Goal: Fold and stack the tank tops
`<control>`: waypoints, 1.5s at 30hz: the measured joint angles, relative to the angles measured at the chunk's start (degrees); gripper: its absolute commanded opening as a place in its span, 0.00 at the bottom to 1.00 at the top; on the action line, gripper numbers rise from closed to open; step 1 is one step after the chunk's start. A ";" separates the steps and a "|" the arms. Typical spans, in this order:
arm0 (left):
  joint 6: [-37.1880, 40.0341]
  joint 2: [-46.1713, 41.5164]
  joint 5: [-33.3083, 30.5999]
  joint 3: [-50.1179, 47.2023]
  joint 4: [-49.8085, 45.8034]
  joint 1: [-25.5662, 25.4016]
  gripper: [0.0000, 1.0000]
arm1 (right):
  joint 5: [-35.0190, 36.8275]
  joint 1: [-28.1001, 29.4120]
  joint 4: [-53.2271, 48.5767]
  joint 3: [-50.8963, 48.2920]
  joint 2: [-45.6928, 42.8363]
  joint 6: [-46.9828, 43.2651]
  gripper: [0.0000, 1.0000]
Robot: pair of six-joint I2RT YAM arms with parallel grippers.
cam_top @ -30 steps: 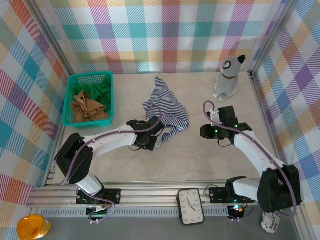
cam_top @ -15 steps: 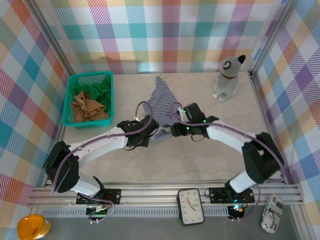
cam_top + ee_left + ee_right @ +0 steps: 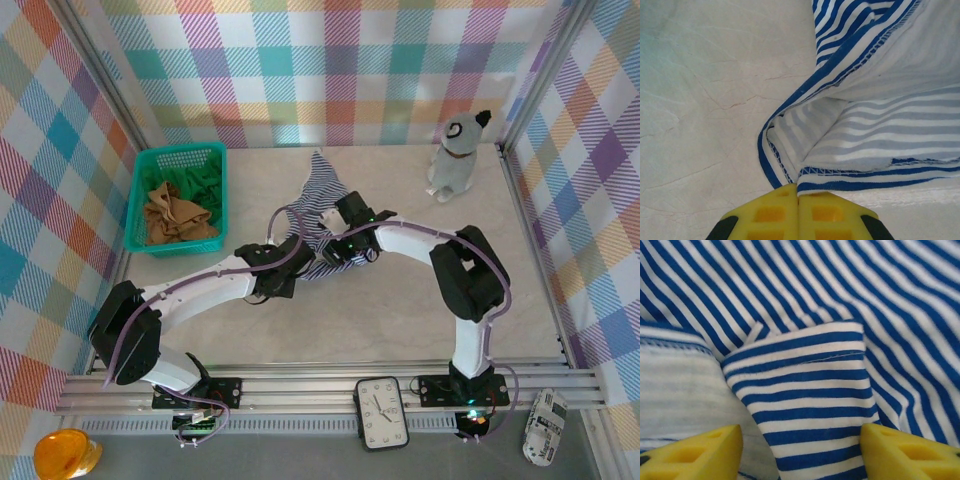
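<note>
The navy-and-white striped tank top (image 3: pixel 325 205) lies crumpled mid-worktop. The left pincer (image 3: pixel 798 192) is closed tight, pinching the top's near hem. The right pincer (image 3: pixel 800 440) stands partly open over a striped fold, gripping nothing. The tan-brown tank top (image 3: pixel 175 215) and green tank top (image 3: pixel 205 185) sit in the teal mesh basket (image 3: pixel 180 152), far left.

Bright even overhead light, faint soft shadows, close-ups sharp
</note>
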 measured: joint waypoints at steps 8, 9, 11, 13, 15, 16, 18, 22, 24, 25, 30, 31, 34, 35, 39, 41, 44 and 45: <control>0.07 0.00 -0.02 -0.17 -1.53 1.49 0.00 | 3.19 -0.63 0.22 0.76 -1.01 -0.46 0.09; 0.13 0.00 -0.17 -0.17 -1.84 1.79 0.00 | 2.89 -0.90 0.48 0.55 -2.19 0.28 0.08; 0.39 0.00 -0.72 -0.07 -2.91 2.91 0.00 | 1.49 -2.12 1.36 -0.42 -6.21 2.47 0.08; 1.03 -0.09 -1.49 0.15 -3.85 4.39 0.00 | -0.72 -4.26 2.32 -1.38 -10.56 4.68 0.10; 1.99 -0.24 -2.19 0.98 -4.42 6.29 0.00 | -4.26 -7.02 3.63 -2.75 -15.17 7.02 0.13; 2.69 -0.39 -2.49 1.79 -4.46 7.34 0.00 | -6.12 -8.39 4.22 -3.87 -17.55 8.28 0.13; 3.85 -1.01 -3.21 3.39 -4.85 9.42 0.00 | -9.01 -11.02 4.96 -6.23 -21.64 10.32 0.13; 7.15 -2.75 -3.54 7.54 -5.25 13.40 0.00 | -14.56 -15.37 5.46 -10.95 -27.34 13.09 0.15; 8.70 -2.86 -3.98 9.64 -6.14 14.34 0.00 | -16.28 -16.74 5.55 -13.81 -29.79 13.55 0.15; 9.55 -2.86 -4.17 10.54 -6.47 14.69 0.00 | -17.14 -17.29 5.62 -15.54 -31.19 13.62 0.16; 11.96 -2.29 -4.15 11.87 -7.54 14.95 0.00 | -19.50 -18.45 5.66 -25.44 -40.41 11.61 0.18; 12.15 -1.73 -4.13 11.85 -7.56 14.95 0.00 | -19.34 -18.45 4.92 -27.30 -42.64 10.60 0.18; 12.20 -0.42 -3.85 11.08 -7.30 14.95 0.00 | -16.06 -18.40 1.88 -30.10 -46.18 8.17 0.17; 12.20 -0.15 -3.61 10.64 -7.37 14.95 0.00 | -13.92 -18.40 0.52 -30.93 -46.86 7.76 0.16; 12.24 0.22 -1.86 10.03 -7.17 14.95 0.00 | -8.66 -18.40 -5.09 -32.24 -46.88 6.95 0.22; 12.37 0.39 -0.74 10.01 -6.60 14.95 0.00 | -8.90 -18.38 -5.99 -32.39 -46.90 7.74 0.35; 12.41 0.70 0.22 9.64 -5.62 14.95 0.00 | -12.00 -17.88 -4.83 -32.35 -46.62 12.55 0.44; 12.39 0.79 0.42 9.42 -5.62 14.95 0.00 | -12.74 -17.42 -4.17 -32.15 -45.99 14.45 0.46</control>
